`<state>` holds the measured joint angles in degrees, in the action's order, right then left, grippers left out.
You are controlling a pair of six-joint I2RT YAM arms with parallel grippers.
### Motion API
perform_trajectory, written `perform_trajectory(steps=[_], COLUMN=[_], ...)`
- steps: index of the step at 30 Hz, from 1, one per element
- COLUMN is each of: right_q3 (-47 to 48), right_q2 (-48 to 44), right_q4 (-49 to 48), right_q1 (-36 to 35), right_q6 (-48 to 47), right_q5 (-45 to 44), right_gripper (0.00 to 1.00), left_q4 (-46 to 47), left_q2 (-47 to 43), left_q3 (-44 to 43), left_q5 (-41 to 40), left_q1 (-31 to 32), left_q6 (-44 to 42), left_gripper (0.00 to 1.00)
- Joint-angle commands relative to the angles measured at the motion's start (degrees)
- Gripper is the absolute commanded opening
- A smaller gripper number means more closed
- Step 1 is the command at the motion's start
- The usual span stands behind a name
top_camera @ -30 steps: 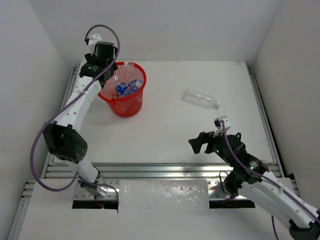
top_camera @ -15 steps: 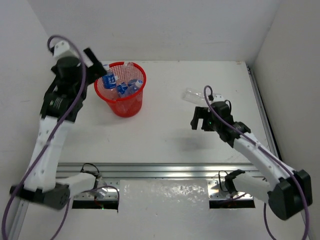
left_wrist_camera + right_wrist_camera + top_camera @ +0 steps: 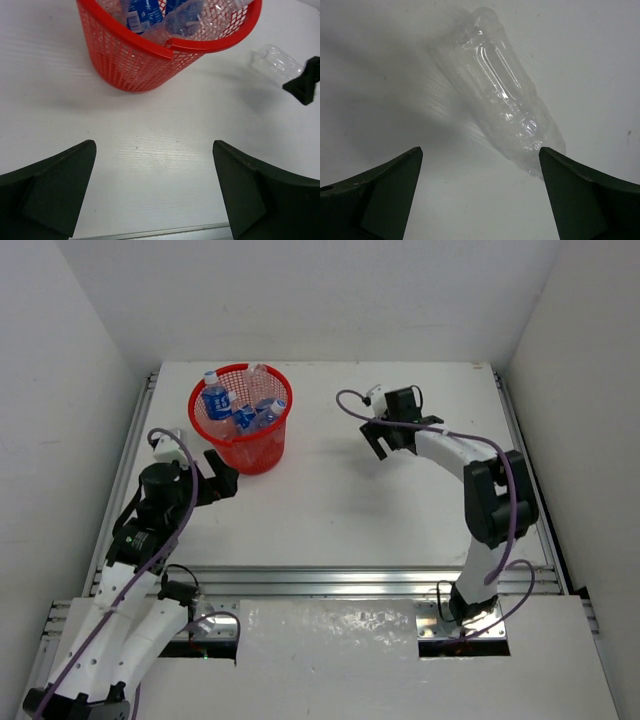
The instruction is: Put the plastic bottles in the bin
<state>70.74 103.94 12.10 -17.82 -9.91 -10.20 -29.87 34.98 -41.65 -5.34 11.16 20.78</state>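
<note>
**tko:** White table [image 3: 330, 510], white walls all round, nothing fancy. One clear bottle [image 3: 505, 110] lies flat out on it, no label that I can see. Over it hangs the right gripper [image 3: 480, 152], fingers spread wide and gripping nothing. The bottle sits just ahead of the fingertips, its near end poking into the gap, closer to the right-hand finger.

**mel:** Which way's it pointing?

**tko:** Long axis runs away from the fingers, slanted so the far end leans left. So the jaws would close across the narrow way, which looks about right to me. Might want a nudge forward and a touch right first. Can't tell which end has the cap.

**mel:** And the other arm?

**tko:** Over there the left gripper [image 3: 154, 147] is wide open as well, and empty. The red bin [image 3: 130, 65] is straight ahead of its fingers, a fair way off, with several blue-labelled bottles [image 3: 215, 400] piled inside. The loose one is way off past its right finger, so the right arm's clearly nearer. My guess is this is the final one to go.
</note>
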Motion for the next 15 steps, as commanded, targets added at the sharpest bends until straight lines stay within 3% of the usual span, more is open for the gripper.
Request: perform_trajectory(steps=[1,10,12,13,14,15], right_q3=[5.5,7.2,7.7,7.9,8.4,8.7], right_q2=[3.7,15.9,18.0,18.2,18.2,18.0], right_q4=[1.2,-10.3,-9.8,-8.9,-7.9,-6.7], right_q1=[1.4,2.2,2.6,2.6,2.7,2.7], right_q6=[-17.2,-25.1,-25.3,-24.7,-23.9,-21.5], right_q5=[0.3,-6.2,-6.5,-5.7,-5.1,-3.1], right_gripper=[0.99,0.98,0.93,0.84,0.68,0.34], left_q4=[4.9,5.3,5.6,5.7,5.6,5.6], left_q2=[0.0,-0.4,-0.6,-0.5,-0.4,-0.2], left_q3=[-1.5,-1.3,-1.2,-1.2,-1.2,-1.3], left_q5=[4.8,7.3,7.7,7.9,8.0,7.9], left_q1=[-0.3,-0.3,-0.4,-0.4,-0.4,-0.4], left_q6=[-1.8,-2.4,-2.5,-2.6,-2.6,-2.6], left_gripper=[1.0,1.0,1.0,1.0,1.0,1.0])
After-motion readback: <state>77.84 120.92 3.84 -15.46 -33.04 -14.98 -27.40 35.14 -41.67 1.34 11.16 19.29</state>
